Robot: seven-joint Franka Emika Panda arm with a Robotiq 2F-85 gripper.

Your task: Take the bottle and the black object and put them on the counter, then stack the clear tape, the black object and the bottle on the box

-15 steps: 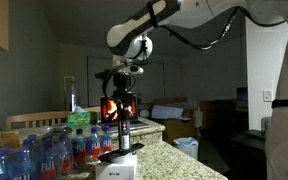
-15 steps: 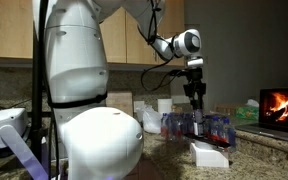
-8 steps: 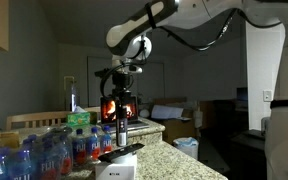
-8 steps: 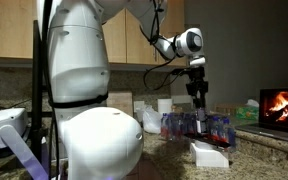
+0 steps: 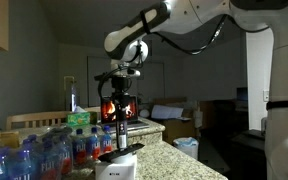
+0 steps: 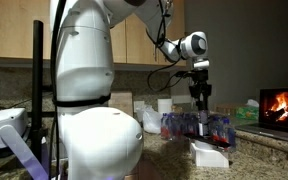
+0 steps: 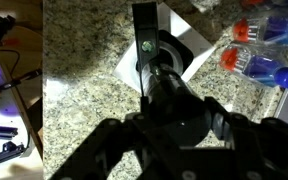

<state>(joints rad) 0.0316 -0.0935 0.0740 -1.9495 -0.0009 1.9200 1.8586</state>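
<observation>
My gripper is shut on the slim dark bottle and holds it upright over the white box. It shows the same way in the other exterior view, gripper, bottle, box. In the wrist view the bottle's dark top fills the space between the jaws. Beyond it the squat black object sits on the box. The bottle's foot is close above or on the black object; I cannot tell which. I cannot make out the clear tape.
The box stands on a speckled granite counter. A pack of clear water bottles with blue and red labels lies right beside it, also seen in the wrist view. A green tissue box stands behind them. A lit fire screen is nearby.
The arm has shifted slightly, carrying the gripper and bottle a little sideways and down over the box. The grip has not changed.
</observation>
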